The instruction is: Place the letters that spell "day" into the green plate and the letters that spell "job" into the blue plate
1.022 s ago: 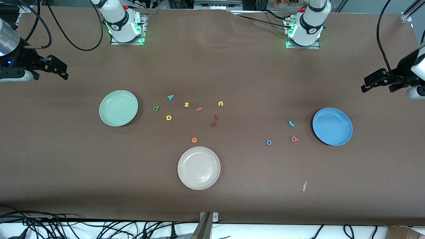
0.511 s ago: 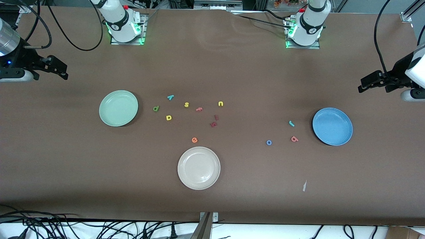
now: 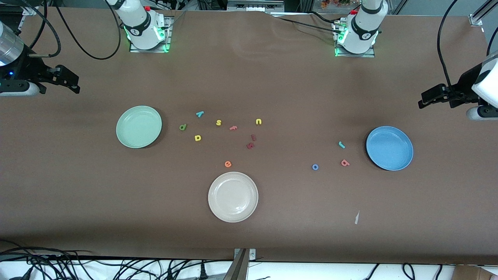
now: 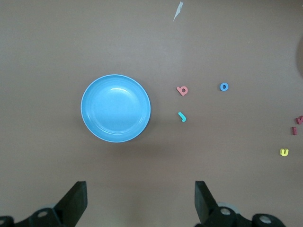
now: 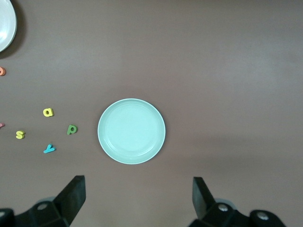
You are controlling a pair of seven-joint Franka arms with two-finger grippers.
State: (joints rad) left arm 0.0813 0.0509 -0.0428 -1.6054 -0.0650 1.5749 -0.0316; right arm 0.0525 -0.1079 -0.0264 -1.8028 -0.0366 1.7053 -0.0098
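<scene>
You're looking at a robotics lab: two arm bases (image 3: pixel 146 29) bolted to a brown-covered surface (image 3: pixel 272 77), loose cables (image 3: pixel 78 264) trailing along its edge.

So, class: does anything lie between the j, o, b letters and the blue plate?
Nothing visible does. The teal j, salmon b and blue o lie on bare table beside the blue plate.

Brown table (image 3: pixel 272 233) — cables (image 3: pixel 78 264) below
</scene>
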